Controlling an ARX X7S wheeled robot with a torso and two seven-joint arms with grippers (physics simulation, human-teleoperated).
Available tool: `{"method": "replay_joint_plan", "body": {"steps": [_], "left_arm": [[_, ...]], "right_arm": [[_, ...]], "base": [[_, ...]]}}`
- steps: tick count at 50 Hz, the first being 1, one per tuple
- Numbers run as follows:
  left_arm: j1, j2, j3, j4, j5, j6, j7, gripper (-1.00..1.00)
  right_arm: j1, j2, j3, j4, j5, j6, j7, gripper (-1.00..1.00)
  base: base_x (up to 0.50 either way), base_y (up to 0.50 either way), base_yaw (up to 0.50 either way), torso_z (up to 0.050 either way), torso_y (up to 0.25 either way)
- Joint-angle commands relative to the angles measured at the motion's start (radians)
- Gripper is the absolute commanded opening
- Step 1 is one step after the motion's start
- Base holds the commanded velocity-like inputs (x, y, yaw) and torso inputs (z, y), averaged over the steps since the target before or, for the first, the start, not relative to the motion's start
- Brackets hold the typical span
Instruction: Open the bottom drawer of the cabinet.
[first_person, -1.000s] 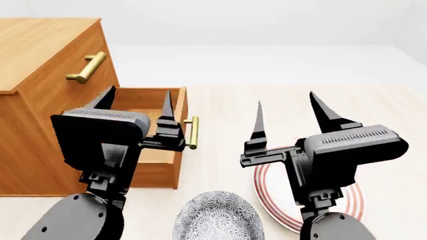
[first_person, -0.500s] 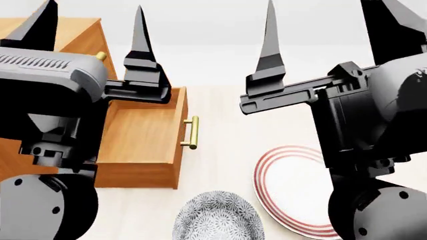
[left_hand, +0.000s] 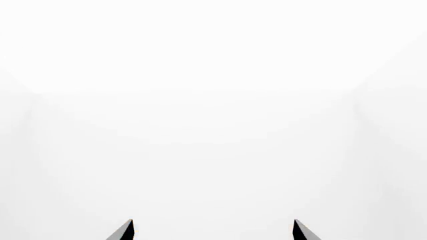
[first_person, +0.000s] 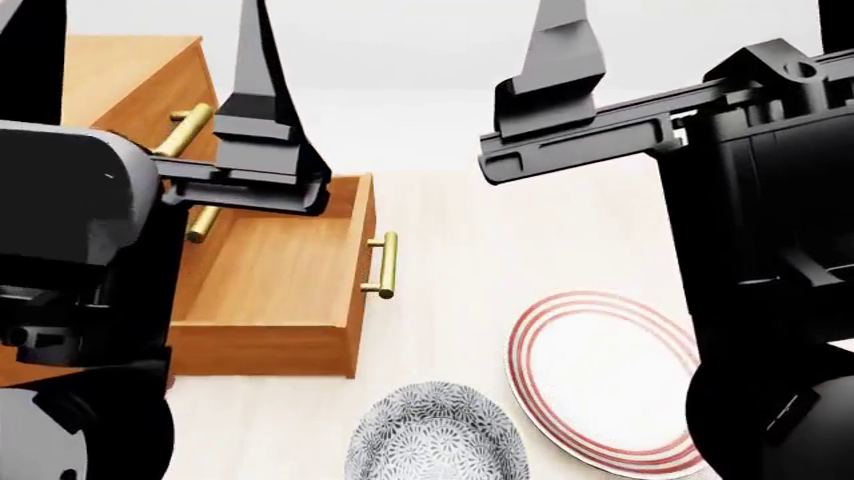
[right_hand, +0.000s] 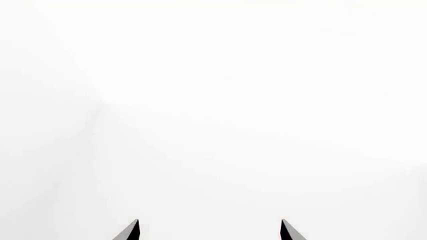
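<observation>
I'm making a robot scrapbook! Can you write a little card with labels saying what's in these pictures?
cabinet: orange-brown wood, brass handles
bottom drawer: pulled out, looks empty
drawer handle: brass bar, nothing gripping it
left gripper: open, raised, holding nothing
right gripper: open, raised, holding nothing
plate: white, red rings, on the floor
bowl: speckled grey, beside the plate

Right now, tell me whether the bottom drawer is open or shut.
Open. In the head view the bottom drawer juts well out of the cabinet, its bare wooden inside exposed; neither gripper touches its brass handle.
</observation>
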Motion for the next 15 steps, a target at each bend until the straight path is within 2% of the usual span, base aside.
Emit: {"method": "replay_joint_plan", "body": {"steps": [1,15], "left_arm": [[0.005,-0.049,0.016,0.015,-0.059,0.040,-0.057,1.00],[-0.005,-0.070,0.058,-0.014,-0.070,0.080,-0.084,1.00]], "right_arm": [[0.034,0.010,-0.016,0.003,0.023,-0.017,0.024,1.00],[-0.008,0.032,-0.045,0.035,-0.014,-0.089,0.000,1.00]], "base": [[0.00,0.00,0.00,0.000,0.000],[0.00,0.00,0.00,0.000,0.000]]}}
